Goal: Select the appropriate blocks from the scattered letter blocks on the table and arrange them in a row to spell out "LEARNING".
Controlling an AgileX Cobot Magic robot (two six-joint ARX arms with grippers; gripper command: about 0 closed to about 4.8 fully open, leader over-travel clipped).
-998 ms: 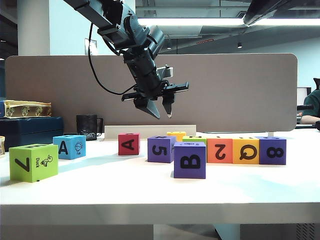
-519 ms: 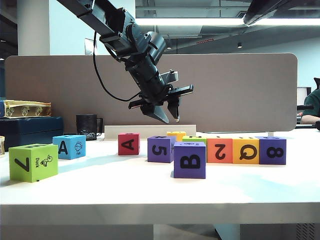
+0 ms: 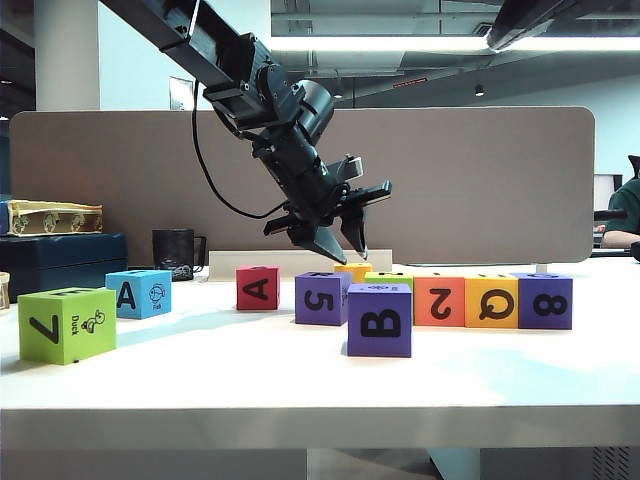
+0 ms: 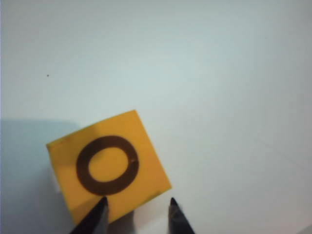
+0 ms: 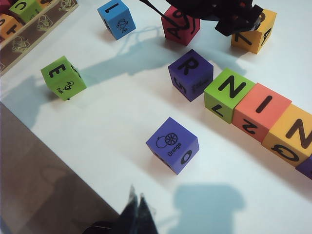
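You'd only got an R-N-I-N-G row [image 5: 234, 95] built on the desk [image 5: 122, 146], L, E and A unplaced, with the left gripper [image 4: 137, 207], fingers parted and empty, over the yellow block [image 4: 108, 165] behind that row, right gripper [image 5: 138, 214] closed near the desk's front edge.

Grey-brown partition panel [image 3: 470, 185] behind the desk, bright ceiling strip lights [image 3: 400, 44], pale column [image 3: 66, 55] at left.
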